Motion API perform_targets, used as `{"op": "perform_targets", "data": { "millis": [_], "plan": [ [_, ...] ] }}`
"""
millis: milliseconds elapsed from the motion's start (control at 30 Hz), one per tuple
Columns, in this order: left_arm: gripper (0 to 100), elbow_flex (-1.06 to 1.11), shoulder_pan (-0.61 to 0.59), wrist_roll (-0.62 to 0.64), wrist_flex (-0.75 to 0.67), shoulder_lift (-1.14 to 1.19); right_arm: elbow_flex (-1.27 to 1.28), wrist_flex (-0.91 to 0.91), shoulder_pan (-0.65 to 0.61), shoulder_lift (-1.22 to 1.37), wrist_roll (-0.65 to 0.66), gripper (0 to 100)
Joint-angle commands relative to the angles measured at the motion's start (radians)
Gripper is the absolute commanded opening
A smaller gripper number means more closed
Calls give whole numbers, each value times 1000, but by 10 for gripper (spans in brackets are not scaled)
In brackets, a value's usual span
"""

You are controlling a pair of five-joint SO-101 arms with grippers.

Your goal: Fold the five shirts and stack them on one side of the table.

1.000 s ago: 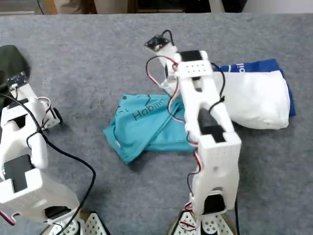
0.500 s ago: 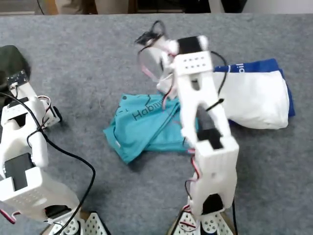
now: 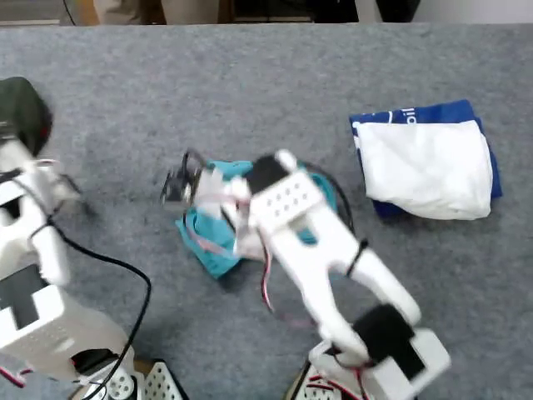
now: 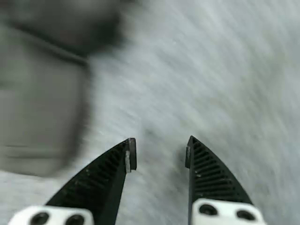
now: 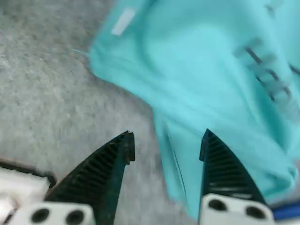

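- Folding of the teal shirt (image 3: 202, 240) is judged the step in hand; it lies crumpled mid-tabletop (image 3: 125, 75), well apart from a white shirt (image 3: 425, 167) stacked on a blue shirt (image 3: 416, 112).
- The right tool (image 5: 167, 136) is held with jaws apart over the teal shirt's edge; a grasp there is called for next.
- The left tool (image 4: 160, 145) is spread, empty, near a dark shirt (image 3: 21, 104).
- Much of the teal shirt is hidden by the right arm; the dark shirt is cut off and blurred.
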Motion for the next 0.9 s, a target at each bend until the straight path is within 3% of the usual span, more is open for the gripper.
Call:
{"op": "perform_targets", "data": {
  "millis": [0, 133, 400, 867],
  "plan": [
    [182, -69, -89, 78, -17, -5, 170, -143, -94, -105, -48, 224],
    [182, -78, -135, 150, -29, -5, 240, -239, -170, -107, -109, 175],
    [182, -74, -147, 178, -54, -5, 252, -328, -280, -107, -187, 174],
    [182, -74, -146, 176, -54, -4, 308, -511, -225, 24, -210, 170]
  ]
}}
